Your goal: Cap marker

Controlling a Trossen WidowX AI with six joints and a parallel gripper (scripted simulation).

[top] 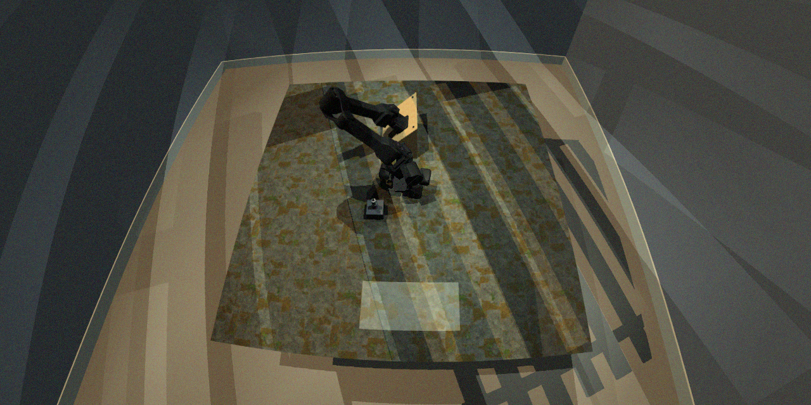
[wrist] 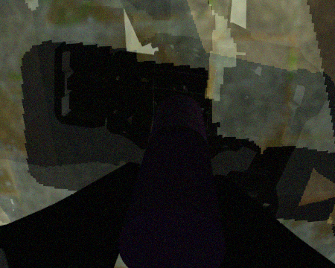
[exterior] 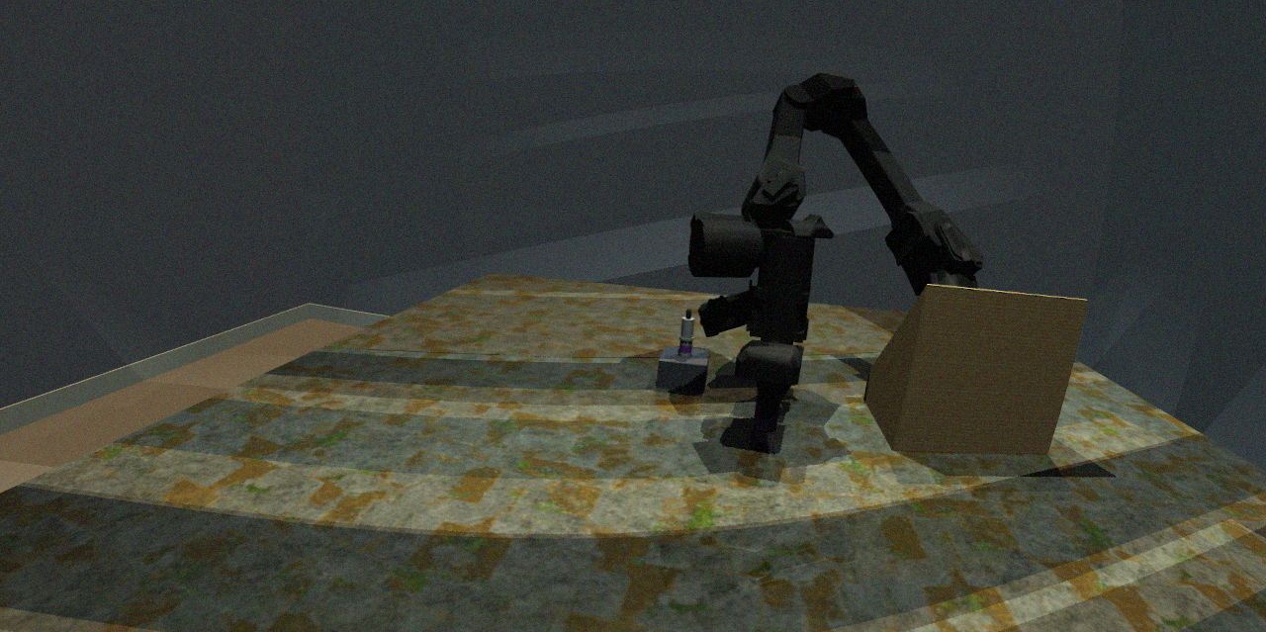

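Note:
The dark purple cap (wrist: 175,223) stands upright on the table, and my gripper (exterior: 768,426) (wrist: 176,180) is shut on it from both sides, low over the table. The exterior view shows only the cap's lowest part below the fingers; the arm hides it in the top view. The marker (top: 373,203) (exterior: 686,329) stands upright in the grey holder block (top: 369,215) (exterior: 681,373), with its dark tip up and a pale barrel above a purple band. In the exterior view the block is left of the gripper and farther back.
A tan wedge-shaped box (top: 411,111) (exterior: 984,371) stands near the arm's base, right of the gripper in the exterior view. A pale rectangle (top: 409,306) lies on the patterned table top (top: 306,289) (exterior: 531,575) in the top view. Strong shadow stripes cross the table.

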